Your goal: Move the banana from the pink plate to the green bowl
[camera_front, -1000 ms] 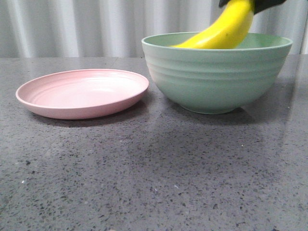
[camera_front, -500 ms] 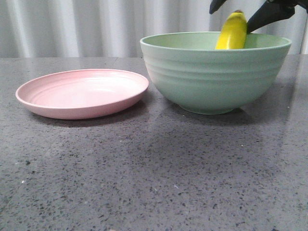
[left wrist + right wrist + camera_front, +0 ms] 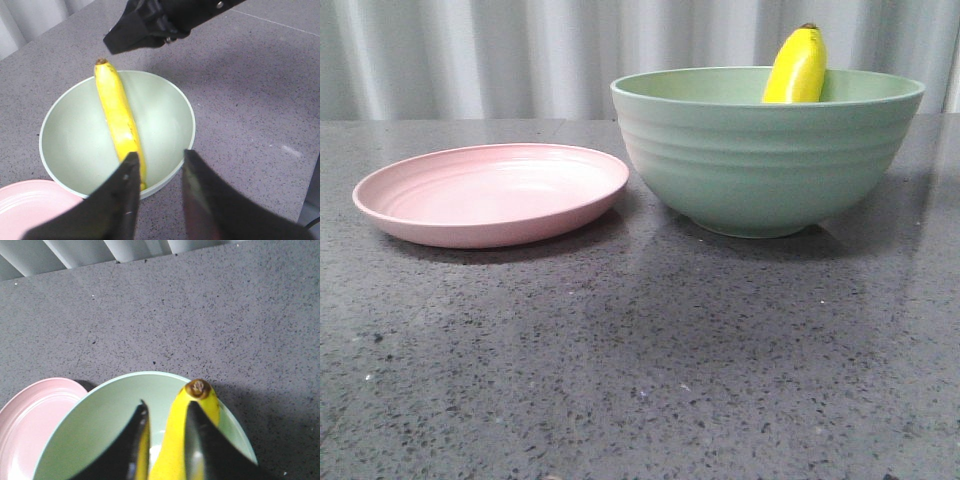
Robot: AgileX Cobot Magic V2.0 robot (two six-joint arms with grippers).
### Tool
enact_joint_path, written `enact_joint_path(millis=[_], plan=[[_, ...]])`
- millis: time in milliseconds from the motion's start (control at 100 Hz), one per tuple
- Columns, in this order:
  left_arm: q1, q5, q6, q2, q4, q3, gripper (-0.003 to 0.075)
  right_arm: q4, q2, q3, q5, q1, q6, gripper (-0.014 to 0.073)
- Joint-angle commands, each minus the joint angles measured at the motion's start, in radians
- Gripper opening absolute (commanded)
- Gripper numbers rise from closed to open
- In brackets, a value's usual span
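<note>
The yellow banana [image 3: 797,68] lies in the green bowl [image 3: 770,160], leaning on the far rim with its dark tip sticking up above it. The pink plate [image 3: 490,195] stands to the left of the bowl with nothing on it. No gripper shows in the front view. In the left wrist view my left gripper [image 3: 160,155] hangs open over the bowl's rim [image 3: 190,116], holding nothing, with the banana [image 3: 117,117] below it. In its own view my right gripper [image 3: 167,407] is open above the banana [image 3: 200,395], apart from it.
The speckled grey table [image 3: 640,360] runs from the dishes to the front edge. A white corrugated wall [image 3: 470,55] stands behind. In the left wrist view the dark right arm [image 3: 150,25] hangs over the far side of the bowl.
My right gripper opened, let the banana go and rose out of the front view. The banana swung from a slant across the bowl to leaning steeply on the far rim.
</note>
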Motion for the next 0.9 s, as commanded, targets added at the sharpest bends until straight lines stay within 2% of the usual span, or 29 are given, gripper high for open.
enact_joint_path(millis=[0, 30, 200, 440, 650, 890], plan=[[-0.006, -0.055, -0.003, -0.025, -0.015, -0.014, 0.0004, -0.018, -0.058, -0.035, -0.044, -0.003, -0.014, -0.0070], [-0.006, -0.055, -0.003, -0.025, -0.015, -0.009, -0.0021, -0.020, -0.067, -0.035, -0.037, -0.003, -0.014, -0.0069], [-0.006, -0.085, -0.003, -0.033, -0.015, 0.027, -0.0020, -0.024, -0.111, -0.027, -0.003, -0.003, -0.022, -0.0069], [-0.006, -0.251, -0.003, -0.129, -0.015, 0.155, -0.0020, -0.024, -0.214, 0.053, -0.060, -0.001, -0.085, -0.0069], [-0.006, -0.401, -0.003, -0.271, -0.009, 0.333, -0.0020, -0.024, -0.351, 0.194, -0.167, -0.001, -0.110, -0.0069], [-0.006, -0.609, -0.003, -0.464, -0.003, 0.605, -0.0020, -0.024, -0.538, 0.401, -0.308, -0.001, -0.149, -0.0069]])
